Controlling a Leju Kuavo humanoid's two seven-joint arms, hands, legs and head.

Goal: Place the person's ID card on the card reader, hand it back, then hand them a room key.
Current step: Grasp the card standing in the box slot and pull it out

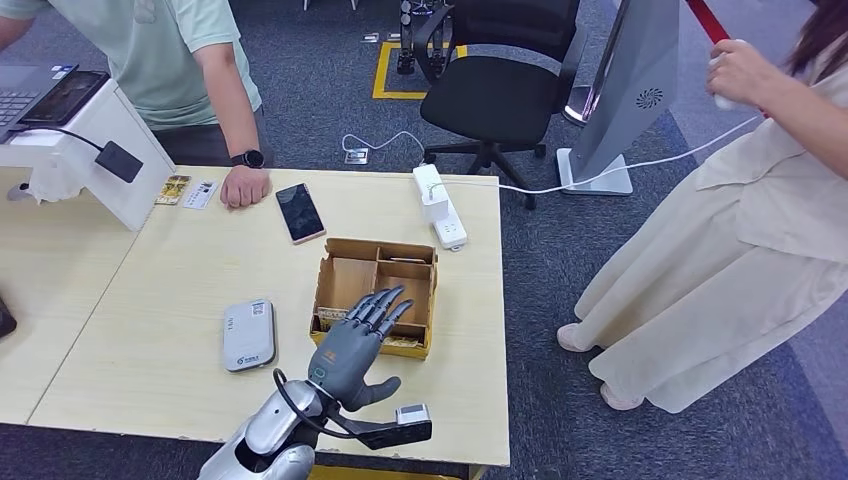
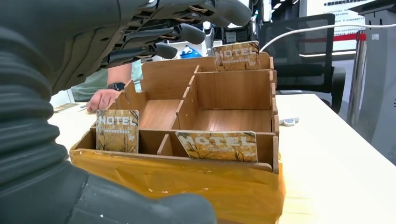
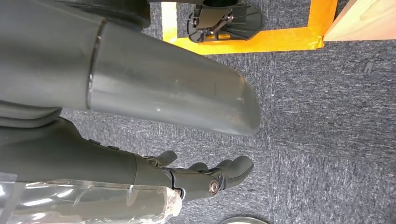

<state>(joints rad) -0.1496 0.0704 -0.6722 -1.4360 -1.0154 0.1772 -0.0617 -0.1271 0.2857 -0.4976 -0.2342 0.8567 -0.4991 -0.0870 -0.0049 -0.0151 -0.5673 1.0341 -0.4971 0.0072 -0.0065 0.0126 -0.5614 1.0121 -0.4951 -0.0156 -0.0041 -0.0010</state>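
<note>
Keycards [image 2: 216,145] in that wooden organizer box [image 1: 345,283] look thin, stiff and slick, so the left hand [image 1: 352,343], fingers spread and empty, should probably pinch a top edge.

Left hand [image 1: 352,345] reaches forward, fingers spread; right hand [image 3: 196,179] hangs open.

Silver forearm, black cable, grey left hand [image 1: 352,350] with dark fingers.

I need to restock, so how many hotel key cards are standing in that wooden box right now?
3 hotel key cards show in the wooden box: one and another in the front slots nearest the left hand, and one at the far wall. Others may be hidden.
</note>
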